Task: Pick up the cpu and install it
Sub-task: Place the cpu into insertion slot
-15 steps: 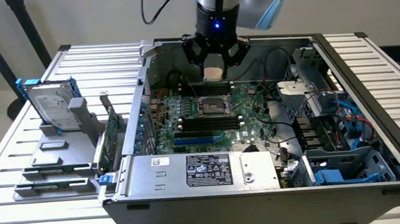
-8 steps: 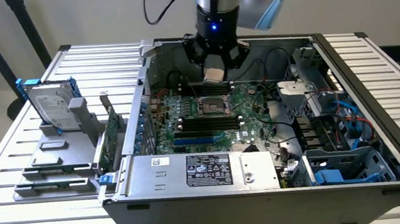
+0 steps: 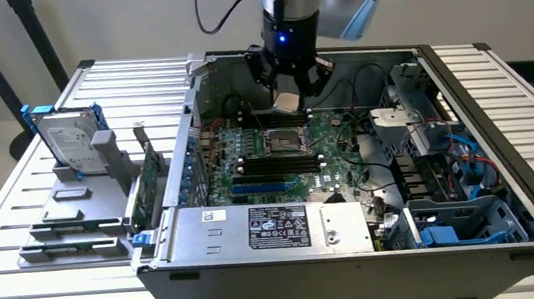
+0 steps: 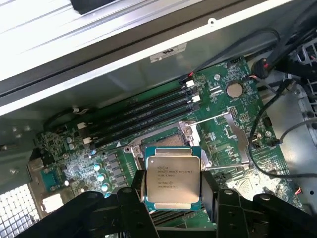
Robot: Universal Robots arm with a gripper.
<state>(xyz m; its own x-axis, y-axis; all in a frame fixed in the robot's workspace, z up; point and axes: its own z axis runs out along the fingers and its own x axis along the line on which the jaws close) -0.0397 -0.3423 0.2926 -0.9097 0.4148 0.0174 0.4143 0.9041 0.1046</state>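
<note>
The end effector [image 3: 290,95] is clasping the cpu [image 3: 288,103], likely light, stiff and fragile, by opposite edges, hovering with the socket [image 3: 286,142] at its six o'clock.

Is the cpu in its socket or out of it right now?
Out. The gripper holds the cpu by its edges, in the air above the socket on the motherboard.

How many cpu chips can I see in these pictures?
1. The cpu is held in the gripper, over the motherboard near its open socket. The socket looks empty.
</note>
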